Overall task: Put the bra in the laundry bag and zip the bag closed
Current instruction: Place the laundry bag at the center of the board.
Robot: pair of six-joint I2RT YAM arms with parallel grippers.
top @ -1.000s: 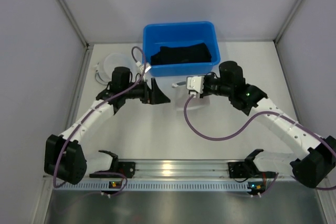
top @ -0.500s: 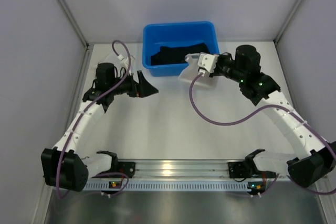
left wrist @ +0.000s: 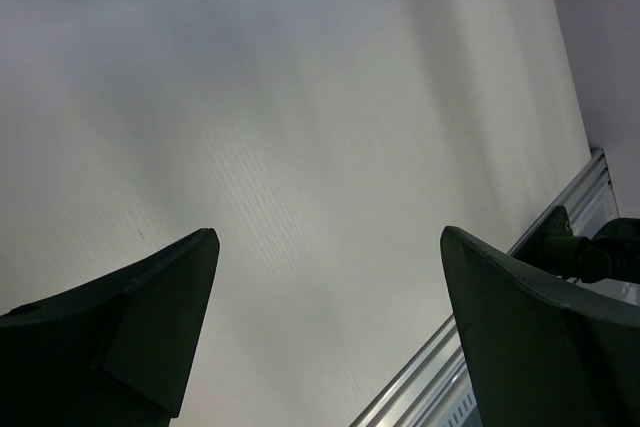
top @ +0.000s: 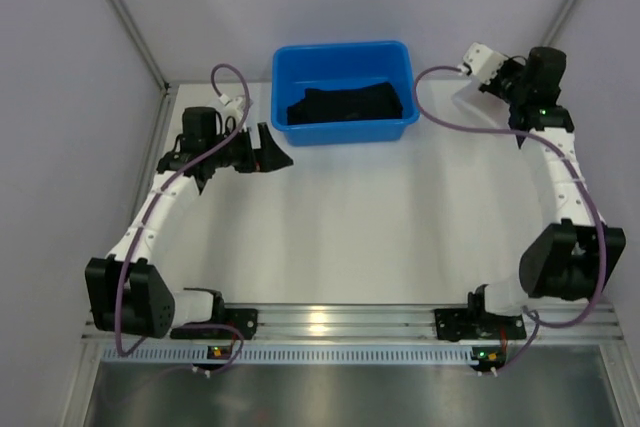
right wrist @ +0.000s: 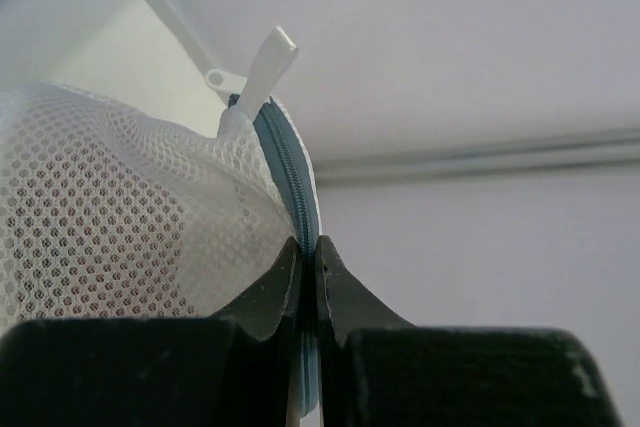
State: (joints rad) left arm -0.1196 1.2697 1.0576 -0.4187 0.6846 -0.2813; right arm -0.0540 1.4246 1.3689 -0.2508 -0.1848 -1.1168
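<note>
- From above: the black bra (top: 345,105) lies in the blue bin (top: 400,129), and my left claw (top: 270,150) hangs just left of the bin.
- Left wrist: my fingers are spread wide over the table (left wrist: 300,97), gripping nothing.
- Right wrist: my right claw (right wrist: 308,247) is clenched on the zipper edge of the mesh laundry bag (right wrist: 120,217).

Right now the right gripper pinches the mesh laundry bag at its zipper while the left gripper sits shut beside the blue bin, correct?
Not quite. The left gripper is open, jaws wide apart, as the left wrist view shows. The rest holds: it sits beside the blue bin, and the right gripper pinches the mesh laundry bag at its zipper.
</note>
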